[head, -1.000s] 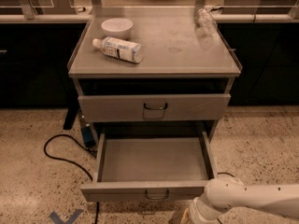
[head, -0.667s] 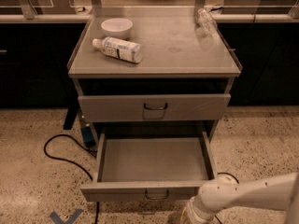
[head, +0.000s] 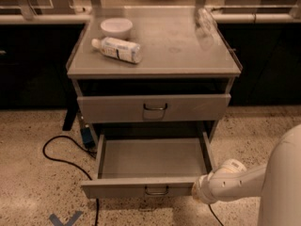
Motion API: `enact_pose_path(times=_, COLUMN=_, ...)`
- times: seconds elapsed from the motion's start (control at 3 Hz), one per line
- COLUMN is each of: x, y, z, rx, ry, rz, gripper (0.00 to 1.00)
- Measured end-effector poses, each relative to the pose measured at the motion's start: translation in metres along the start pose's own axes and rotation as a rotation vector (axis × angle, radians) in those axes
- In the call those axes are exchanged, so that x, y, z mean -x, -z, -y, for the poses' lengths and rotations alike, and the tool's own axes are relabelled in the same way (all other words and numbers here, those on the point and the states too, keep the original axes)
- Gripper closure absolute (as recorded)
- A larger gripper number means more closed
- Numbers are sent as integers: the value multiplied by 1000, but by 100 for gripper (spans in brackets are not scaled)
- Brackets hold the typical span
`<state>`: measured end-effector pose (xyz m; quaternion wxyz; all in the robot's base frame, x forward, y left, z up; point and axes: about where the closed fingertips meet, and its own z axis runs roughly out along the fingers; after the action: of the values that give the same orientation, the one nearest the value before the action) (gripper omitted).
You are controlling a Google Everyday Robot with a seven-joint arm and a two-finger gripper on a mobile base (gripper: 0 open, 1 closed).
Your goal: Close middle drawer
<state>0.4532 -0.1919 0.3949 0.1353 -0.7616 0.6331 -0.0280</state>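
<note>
Met first, at the near right, the thick white arm (head: pixel 240 182) coming in from the frame's edge, with the white end effector (head: pixel 197 192) at its tip, close up against the right end of the drawer front. Found it clenched, but could not tell whether touching the panel or just shy of it.

Found the middle drawer (head: pixel 150 159), a wide, shallow grey metal one with a low front panel and an empty flat tray, pulled well out of the cabinet, lowest of those in view. Noted its small wire handle (head: pixel 156 190) at the panel's centre, apart from the end effector.

Judged the main risk to be an off-centre push: pressing at the right end could skew the drawer and bind it part-way. Judged also that a low panel gives little to bear on, so a slip over its top or round its corner seemed possible. Feared that a hard shove might jolt the bench and roll the white plastic bottle (head: pixel 117 49) lying on its side.

Saw a black cable (head: pixel 61 157) looping across the speckled stone floor (head: pixel 28 192) to the left, and a blue tape mark (head: pixel 63 219) nearer.

Above, saw the taller-fronted grey drawer (head: pixel 117 108). On the grey bench top (head: pixel 174 46), saw a white bowl (head: pixel 116 27) behind the bottle and a clear bottle (head: pixel 205 22) at the far right. Beyond, made out dark counters.
</note>
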Motion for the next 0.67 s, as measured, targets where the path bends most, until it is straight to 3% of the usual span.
enact_pose_path(times=0.33, x=-50, y=58, z=53, rx=-210, ry=-122, rz=-36, gripper=100)
enact_pose_path(times=0.67, x=-60, y=74, z=58, rx=-248, ry=-202, rz=-38, gripper=100)
